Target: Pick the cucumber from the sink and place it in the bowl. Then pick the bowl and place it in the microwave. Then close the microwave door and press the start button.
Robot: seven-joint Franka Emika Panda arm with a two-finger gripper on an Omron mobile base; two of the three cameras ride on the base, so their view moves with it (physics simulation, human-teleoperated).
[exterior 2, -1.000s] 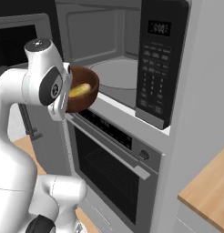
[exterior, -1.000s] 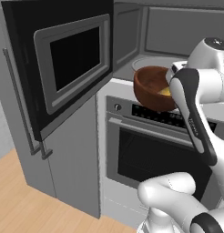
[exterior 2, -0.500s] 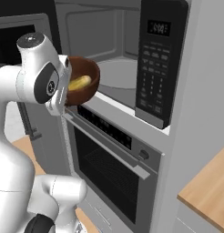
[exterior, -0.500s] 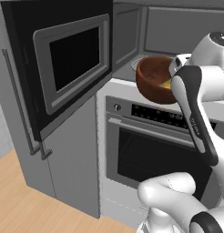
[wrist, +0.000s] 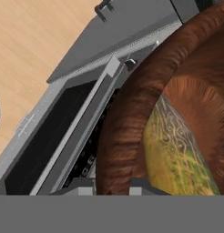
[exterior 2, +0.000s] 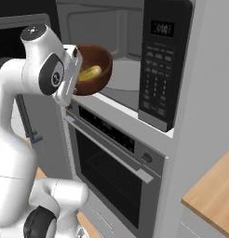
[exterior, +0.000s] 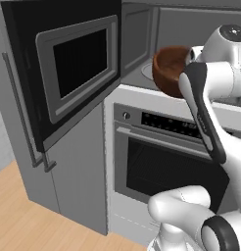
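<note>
The dark brown wooden bowl (exterior: 167,69) (exterior 2: 98,65) hangs tilted in the air at the mouth of the microwave (exterior 2: 120,32), just above its front sill. My gripper (exterior 2: 78,55) (wrist: 112,185) is shut on the bowl's rim (wrist: 127,118), one finger inside and one outside. The yellow cucumber (exterior 2: 90,73) (wrist: 176,160) lies inside the bowl. The microwave door (exterior: 77,66) stands swung wide open to the left. The pale turntable plate (exterior 2: 124,78) lies in the cavity behind the bowl. The sink is out of view.
Below the microwave sits a steel oven (exterior: 161,162) (exterior 2: 111,167) with a button strip and a handle bar. The microwave's dark keypad panel (exterior 2: 159,65) is right of the cavity. A wooden counter corner (exterior 2: 214,190) shows at right, wooden floor (exterior: 24,215) at left.
The arm has lifted the bowl with the cucumber upward and carried it closer to the microwave opening. The grip on the rim is unchanged.
</note>
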